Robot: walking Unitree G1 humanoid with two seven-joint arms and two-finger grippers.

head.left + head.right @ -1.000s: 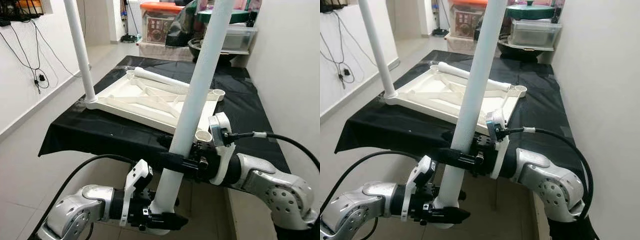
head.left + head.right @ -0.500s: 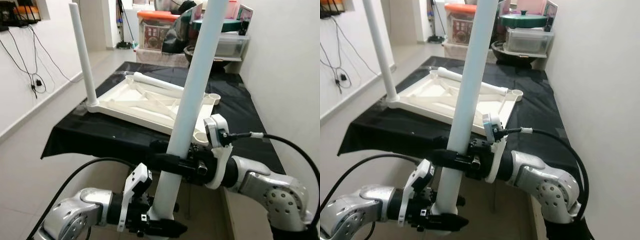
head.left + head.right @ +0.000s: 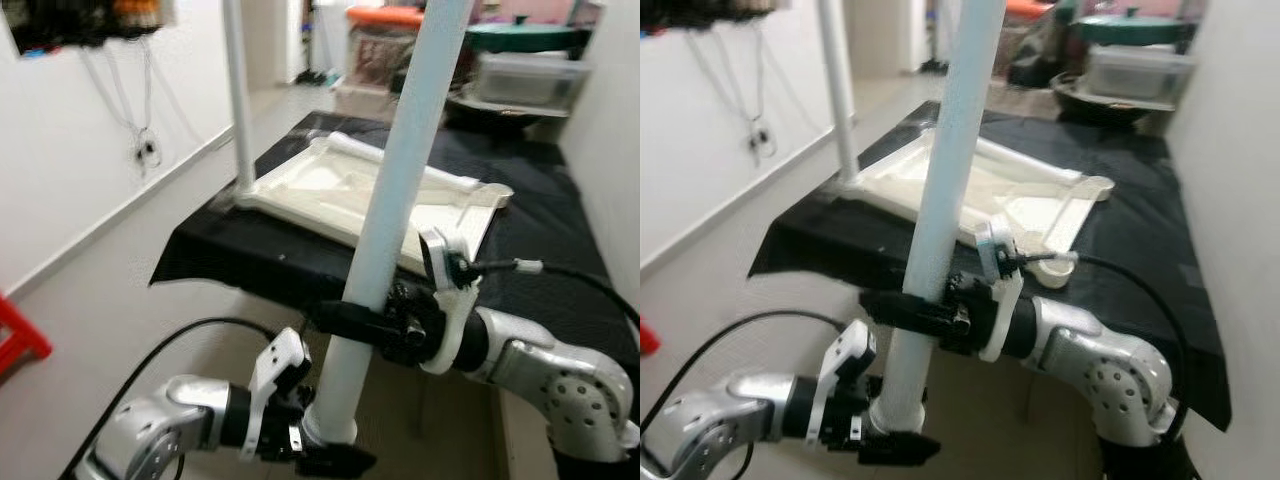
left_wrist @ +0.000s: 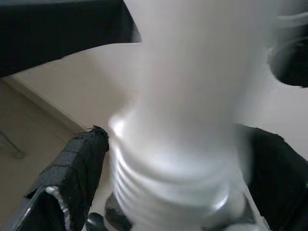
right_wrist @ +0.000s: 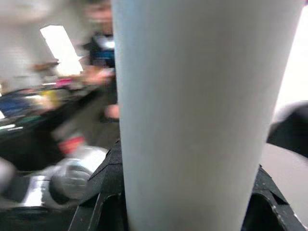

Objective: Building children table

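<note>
Nearest, the left gripper (image 3: 318,452) clamps the threaded bottom end of a white table leg (image 3: 395,190), held nearly upright in front of the black-covered table (image 3: 225,245). Just above, the right gripper (image 3: 345,318) grips the same leg. Beyond, the upturned white tabletop (image 3: 375,200) lies near the table's front edge, with another leg (image 3: 236,90) standing at its front left corner.

Even indoor daylight; both eye views smear with motion blur, and the white leg (image 3: 395,190) looms unfocused at both wrists.
</note>
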